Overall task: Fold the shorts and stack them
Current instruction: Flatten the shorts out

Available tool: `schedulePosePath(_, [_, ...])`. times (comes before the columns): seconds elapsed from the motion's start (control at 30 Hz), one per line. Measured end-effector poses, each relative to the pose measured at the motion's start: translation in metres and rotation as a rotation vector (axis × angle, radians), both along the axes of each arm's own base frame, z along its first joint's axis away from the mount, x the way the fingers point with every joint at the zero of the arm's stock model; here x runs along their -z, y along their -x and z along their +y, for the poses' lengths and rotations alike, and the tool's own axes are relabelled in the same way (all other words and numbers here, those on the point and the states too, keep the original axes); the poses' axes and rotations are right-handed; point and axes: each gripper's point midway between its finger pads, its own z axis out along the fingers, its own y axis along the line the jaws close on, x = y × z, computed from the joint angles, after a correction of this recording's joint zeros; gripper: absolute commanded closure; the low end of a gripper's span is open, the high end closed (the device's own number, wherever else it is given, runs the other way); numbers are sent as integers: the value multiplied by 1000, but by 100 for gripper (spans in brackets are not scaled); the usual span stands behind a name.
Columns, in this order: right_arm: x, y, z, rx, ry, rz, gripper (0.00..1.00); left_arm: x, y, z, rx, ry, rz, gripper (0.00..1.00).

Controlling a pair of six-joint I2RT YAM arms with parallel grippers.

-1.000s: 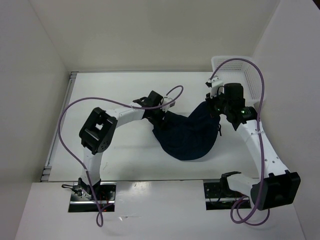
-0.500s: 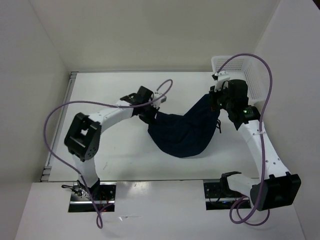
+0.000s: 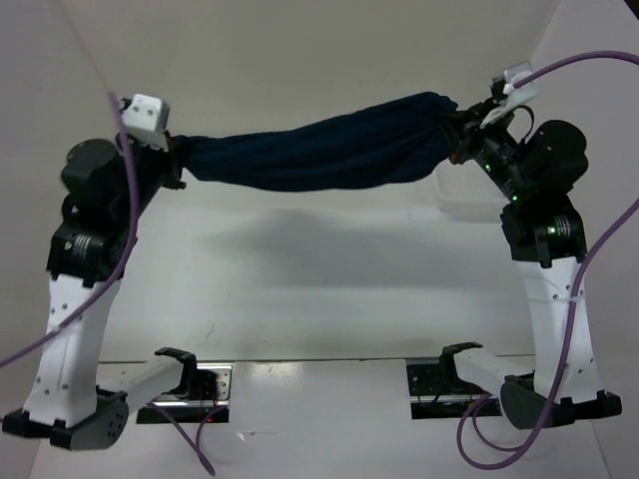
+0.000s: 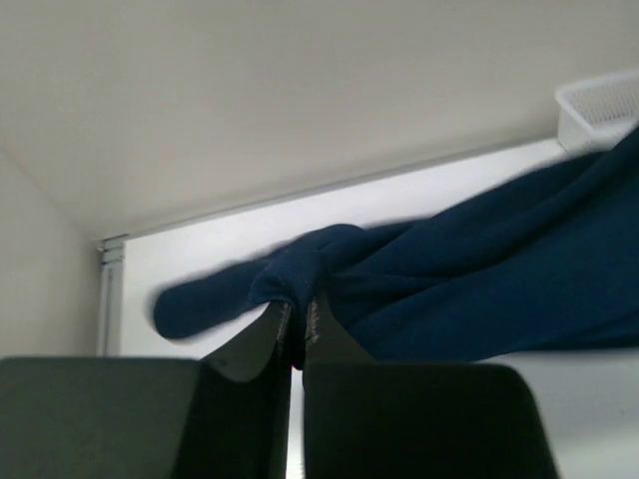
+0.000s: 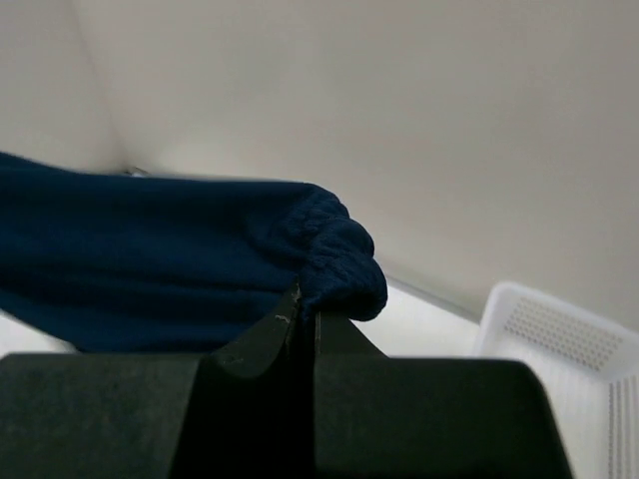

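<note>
White table (image 3: 300,289) below; left tool (image 4: 298,324) and right tool (image 5: 303,315) each clench navy shorts (image 3: 319,155) stretched between them

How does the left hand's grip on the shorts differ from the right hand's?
The left hand pinches the shorts in from the end, leaving a tail sticking out past it; the right hand pinches a bunched edge with little overhang. The right hand is near the white basket; the left hand is far from it. Both are shut on the shorts, stretched between them in the air.
</note>
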Motion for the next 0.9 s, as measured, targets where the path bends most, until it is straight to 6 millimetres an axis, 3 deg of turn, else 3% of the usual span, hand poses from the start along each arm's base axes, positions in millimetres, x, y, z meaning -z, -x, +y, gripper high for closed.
schedulePosePath(0.1, [-25, 25, 7, -60, -18, -60, 100, -22, 32, 17, -36, 13, -70, 100])
schedulePosePath(0.23, [-42, 58, 16, -147, -34, -107, 100, -25, 63, 17, -3, 17, -75, 100])
schedulePosePath(0.33, [-48, 83, 25, -228, -36, -130, 100, -19, 83, 12, 42, 18, -61, 100])
schedulePosePath(0.57, [-54, 125, 36, -341, -40, -156, 100, 22, 112, -7, 180, 21, 48, 100])
schedulePosePath(0.7, [-37, 133, 40, -375, -54, -119, 100, 63, 112, -23, 267, 29, 167, 96])
schedulePosePath(0.77, [-17, 129, 43, -388, -66, -67, 100, 99, 111, -29, 297, 33, 269, 86])
schedulePosePath(0.9, [40, 105, 46, -383, -93, 93, 100, 167, 110, -36, 328, 43, 472, 68])
